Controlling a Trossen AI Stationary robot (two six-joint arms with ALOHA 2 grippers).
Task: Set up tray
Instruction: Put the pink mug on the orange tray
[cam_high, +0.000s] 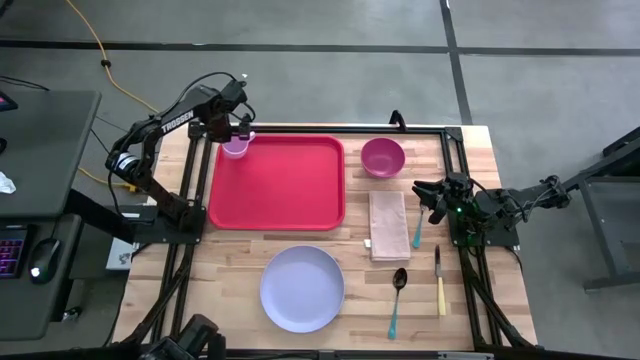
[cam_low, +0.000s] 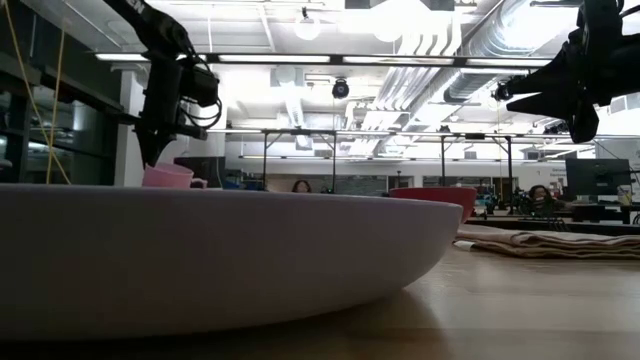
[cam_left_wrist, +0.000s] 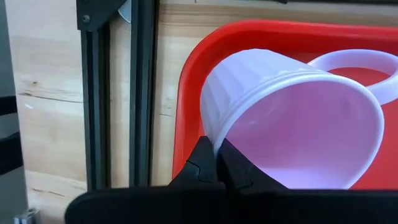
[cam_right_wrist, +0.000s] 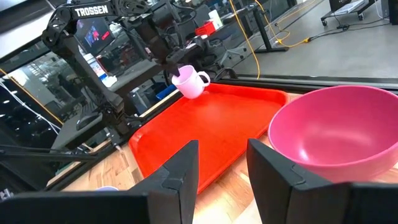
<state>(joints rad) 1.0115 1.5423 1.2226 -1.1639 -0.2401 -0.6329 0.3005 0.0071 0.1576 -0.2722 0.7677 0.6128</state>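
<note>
The red tray (cam_high: 280, 190) lies flat at the table's far left. Over its far left corner my left gripper (cam_high: 238, 135) is shut on a pale lavender cup (cam_high: 236, 148) with a ring handle (cam_left_wrist: 367, 62). The cup is tilted, its mouth facing the left wrist camera. In the low view the cup (cam_low: 168, 176) shows above the plate's rim, which hides its bottom. My right gripper (cam_high: 418, 190) waits open at the table's right side, level, facing a magenta bowl (cam_right_wrist: 329, 134) and touching nothing. My left gripper pinches the cup's wall at the rim (cam_left_wrist: 211, 134), on the side away from the handle. One finger (cam_left_wrist: 242, 174) is inside the cup and one finger (cam_left_wrist: 200, 165) outside. The fingers come from above, pointing steeply down. The cup hangs tilted; whether its base touches the tray I cannot tell.
Right of the tray sit the magenta bowl (cam_high: 382, 156) and a folded beige napkin (cam_high: 388, 224) with a teal fork (cam_high: 418, 232) beside it. A lavender plate (cam_high: 302, 288), a spoon (cam_high: 398, 295) and a knife (cam_high: 439, 280) lie nearer. Black frame rails (cam_high: 190, 180) border the table.
</note>
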